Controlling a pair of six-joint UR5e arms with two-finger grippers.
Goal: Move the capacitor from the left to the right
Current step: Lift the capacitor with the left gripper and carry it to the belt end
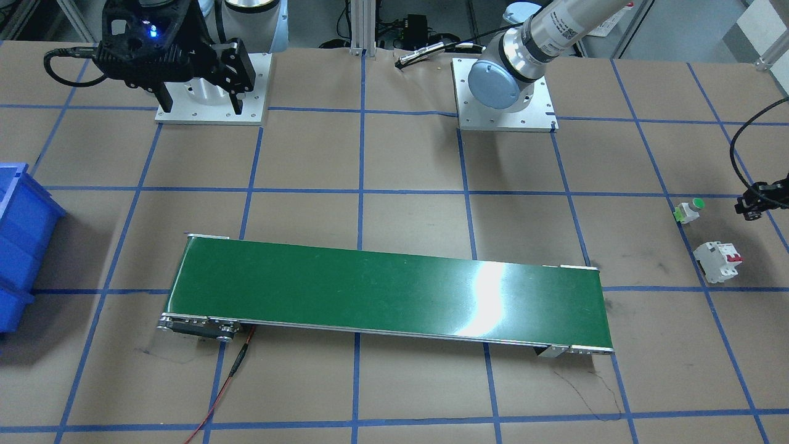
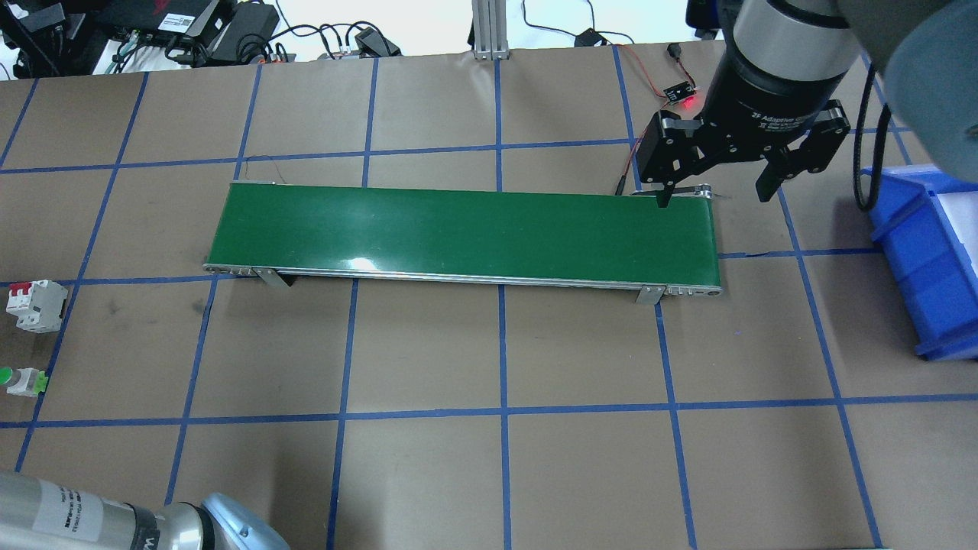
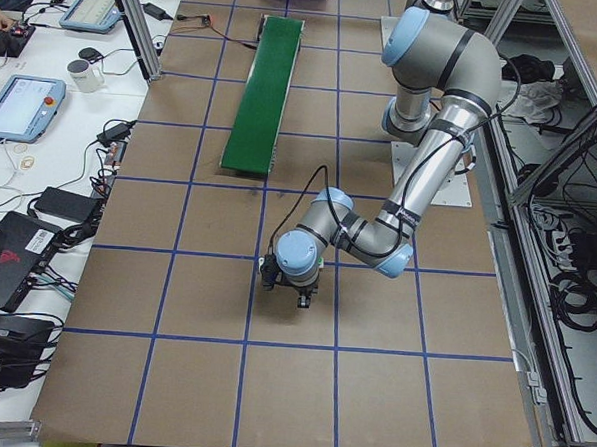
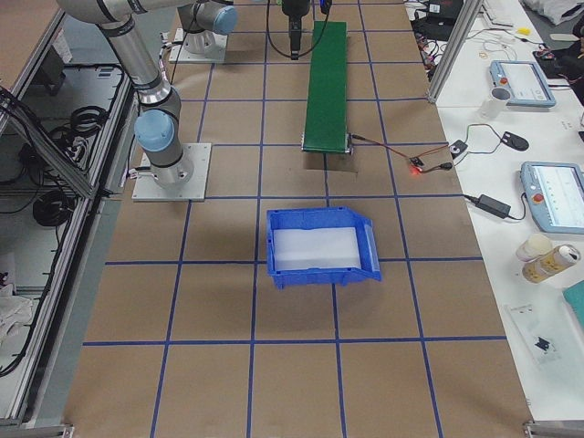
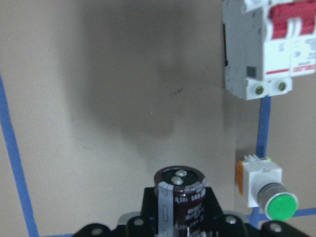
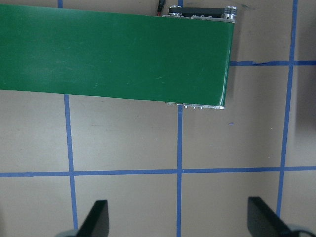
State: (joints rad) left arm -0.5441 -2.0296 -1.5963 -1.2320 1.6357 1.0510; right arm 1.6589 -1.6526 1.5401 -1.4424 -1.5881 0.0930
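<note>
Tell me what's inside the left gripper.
The capacitor, its top with two silver terminals facing the wrist camera. Its lower part is covered by the left gripper, so the finger contact cannot be seen.

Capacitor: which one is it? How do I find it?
Look at the table end beyond the green conveyor belt, where the left gripper hangs. The capacitor sits in that gripper: a small dark cylinder, unlike the white breaker and green-topped button.

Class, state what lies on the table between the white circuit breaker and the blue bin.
The green conveyor belt lies lengthwise between the circuit breaker and the blue bin, as the overhead view shows.
</note>
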